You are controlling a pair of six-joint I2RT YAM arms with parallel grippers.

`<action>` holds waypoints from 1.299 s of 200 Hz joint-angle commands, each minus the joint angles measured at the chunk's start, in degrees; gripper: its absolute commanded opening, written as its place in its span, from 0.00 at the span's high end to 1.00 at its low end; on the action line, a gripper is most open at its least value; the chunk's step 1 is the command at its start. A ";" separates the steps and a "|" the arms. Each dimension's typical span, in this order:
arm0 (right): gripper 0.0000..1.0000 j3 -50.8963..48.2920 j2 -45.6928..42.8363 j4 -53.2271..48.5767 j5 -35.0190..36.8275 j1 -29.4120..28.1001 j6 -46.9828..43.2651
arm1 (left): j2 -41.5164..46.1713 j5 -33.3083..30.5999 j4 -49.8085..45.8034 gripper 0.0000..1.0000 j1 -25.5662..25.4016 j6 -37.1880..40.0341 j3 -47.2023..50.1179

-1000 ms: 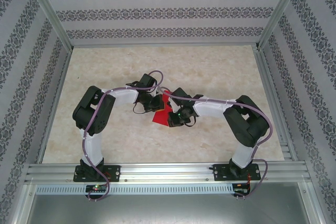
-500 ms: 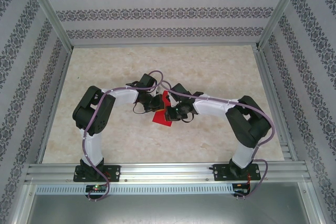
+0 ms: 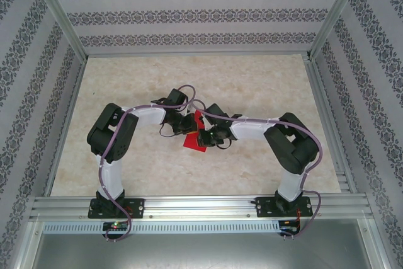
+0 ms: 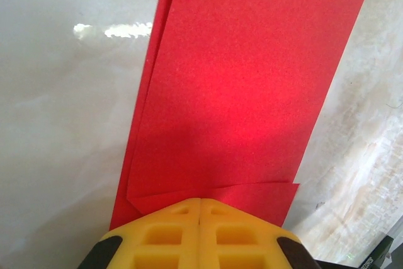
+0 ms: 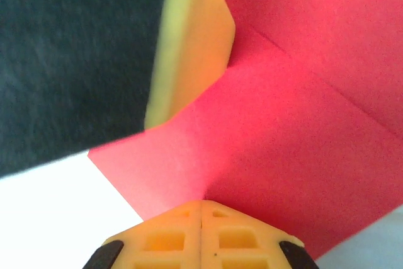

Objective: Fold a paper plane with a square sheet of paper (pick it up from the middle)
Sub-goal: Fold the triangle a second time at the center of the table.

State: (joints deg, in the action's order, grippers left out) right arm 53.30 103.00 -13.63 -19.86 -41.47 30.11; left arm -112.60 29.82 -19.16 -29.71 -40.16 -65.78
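Left gripper (image 4: 199,201) and right gripper (image 5: 201,203), each with jaws pressed together, pinch the folded red paper sheet (image 4: 252,92).
At the middle of the marble-patterned table (image 3: 252,86), the sheet is between the two arms; a creased flap (image 4: 252,196) lies by the left gripper's yellow fingertips (image 4: 164,234).

beige marbled tabletop (image 3: 252,80), grey floral-striped walls (image 3: 189,14), aluminium frame rail (image 3: 201,206) along near edge, even light

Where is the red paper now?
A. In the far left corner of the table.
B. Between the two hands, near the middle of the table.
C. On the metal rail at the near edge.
B: the top view shows the red paper between the left hand and the right hand, both shut on it.
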 commanded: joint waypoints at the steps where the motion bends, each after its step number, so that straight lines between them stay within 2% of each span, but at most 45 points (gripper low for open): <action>1: 0.95 -6.91 -1.63 -5.00 -3.47 -0.46 -1.11 | -4.17 -7.20 -4.13 0.94 -0.35 -0.53 3.43; 22: 0.95 -7.74 -4.55 -6.11 -3.67 -0.50 -2.12 | -4.12 -7.00 -4.05 0.94 -0.37 -0.45 3.35; 62: 0.94 -2.03 -8.42 -5.52 -0.53 0.57 -1.42 | -4.00 -6.40 -3.87 0.94 -0.40 -0.44 3.05; 127: 0.94 5.81 0.26 -3.54 0.34 0.84 0.03 | -3.77 -4.83 -3.08 0.94 -0.35 -0.44 2.91; 177: 0.95 1.17 1.24 -3.82 1.15 0.92 0.71 | -3.61 -4.79 -2.73 0.94 -0.37 -0.44 3.00; 221: 0.96 -6.16 -3.03 -1.95 0.92 0.89 1.78 | -3.58 -5.76 -3.16 0.94 -0.36 -0.20 3.34; 260: 0.96 -7.85 -4.24 -2.00 0.43 0.81 2.29 | -3.71 -5.94 -3.01 0.94 -0.38 0.12 3.08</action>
State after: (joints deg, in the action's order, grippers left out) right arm 48.10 99.22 -10.94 -19.97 -40.73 31.64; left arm -112.55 30.48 -18.33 -29.71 -40.38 -65.30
